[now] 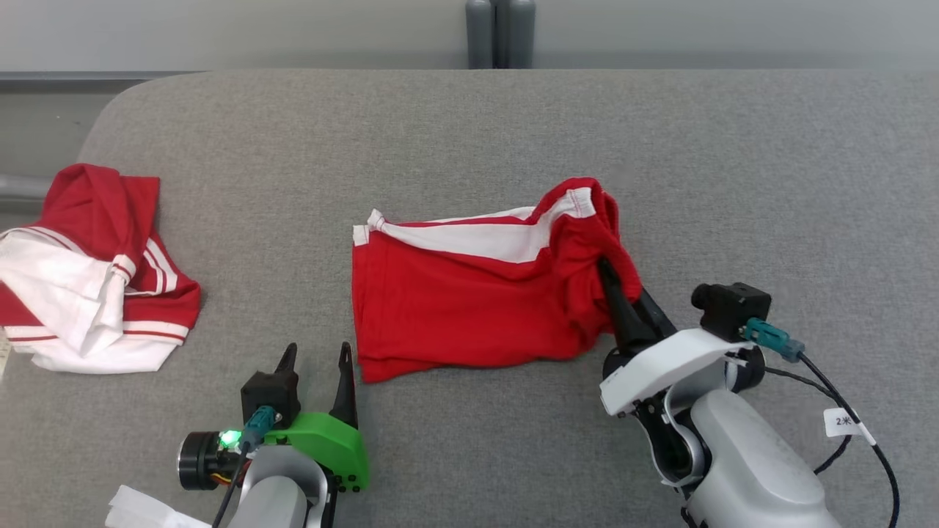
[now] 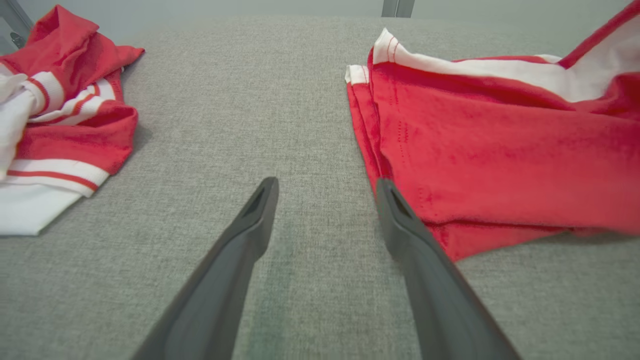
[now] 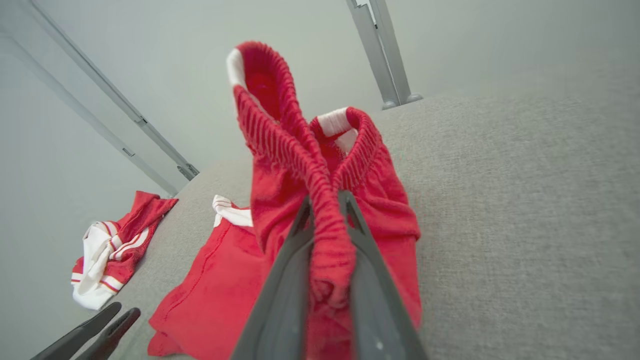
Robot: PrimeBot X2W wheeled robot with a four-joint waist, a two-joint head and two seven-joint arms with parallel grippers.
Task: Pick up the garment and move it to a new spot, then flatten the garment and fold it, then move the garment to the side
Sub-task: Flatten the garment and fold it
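The garment (image 1: 469, 308) is a pair of red shorts with a white side stripe, lying mid-table with its right end lifted. My right gripper (image 1: 610, 277) is shut on the bunched elastic waistband (image 3: 325, 220), which stands up between the two dark fingers. In the right wrist view the garment (image 3: 215, 295) trails down to the left onto the cloth. My left gripper (image 1: 315, 356) stands open near the front edge, just left of the garment's lower left corner. In the left wrist view its right finger (image 2: 400, 220) sits right at the garment's (image 2: 500, 160) edge, with nothing between the fingers.
A second red and white garment (image 1: 88, 279) lies crumpled at the table's left edge, also in the left wrist view (image 2: 55, 115). The grey cloth table (image 1: 770, 183) stretches bare to the right and back. A grey post (image 1: 499, 33) stands behind the far edge.
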